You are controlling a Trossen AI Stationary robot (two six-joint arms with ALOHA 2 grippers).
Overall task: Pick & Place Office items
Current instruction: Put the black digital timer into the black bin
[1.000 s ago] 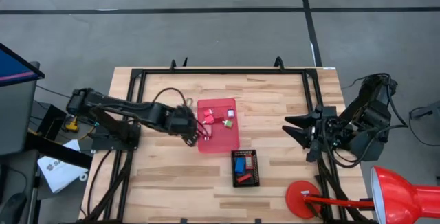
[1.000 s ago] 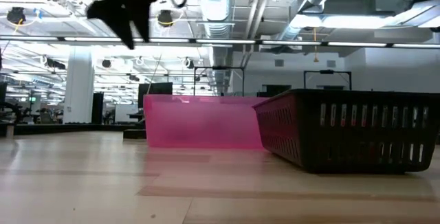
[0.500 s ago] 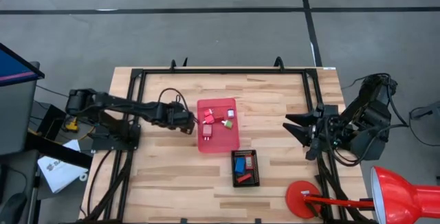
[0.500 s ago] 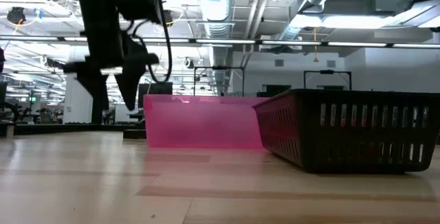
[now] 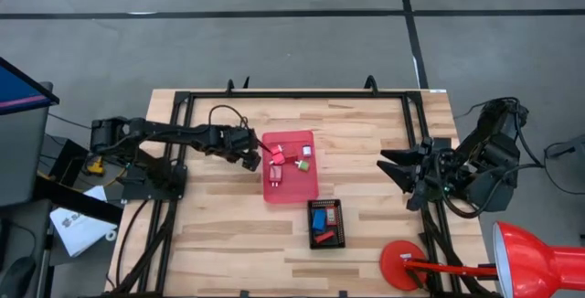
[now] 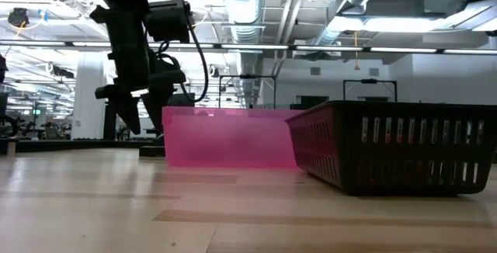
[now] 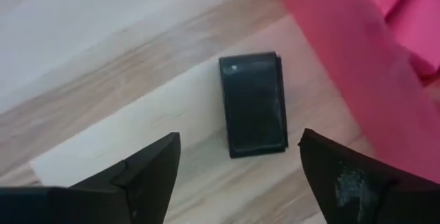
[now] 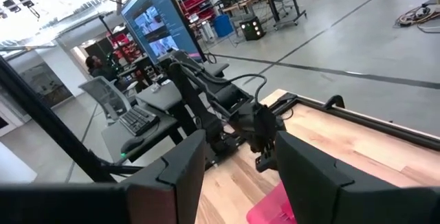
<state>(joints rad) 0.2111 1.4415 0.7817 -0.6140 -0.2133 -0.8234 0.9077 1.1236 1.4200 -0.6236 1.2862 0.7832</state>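
Note:
My left gripper (image 5: 249,157) (image 7: 240,165) is open and hangs just left of the flat pink-red tray (image 5: 291,177). Its fingers stand over a small black piece (image 7: 253,104), which lies flat on the bare wood close to the tray's wall (image 7: 344,66). They do not touch it. On the pink tray lie red pieces (image 5: 277,156), a green one (image 5: 301,164) and a silvery-white one (image 5: 306,152). The black grid tray (image 5: 326,223) holds a blue piece (image 5: 318,218) and red ones. My right gripper (image 5: 395,172) (image 8: 237,176) waits open at the table's right edge.
A red desk lamp (image 5: 539,260) with its round base (image 5: 402,267) stands at the table's near right corner. The low view shows the pink tray (image 6: 229,136) and the black tray (image 6: 396,148) side by side, with my left gripper (image 6: 133,109) to their left. Bare wood lies between the trays and the near edge.
My left gripper has moved from the pink tray's near left corner toward the table's far edge, along the tray's left side. It has also come down toward the table top. The trays and the pieces in them have stayed put.

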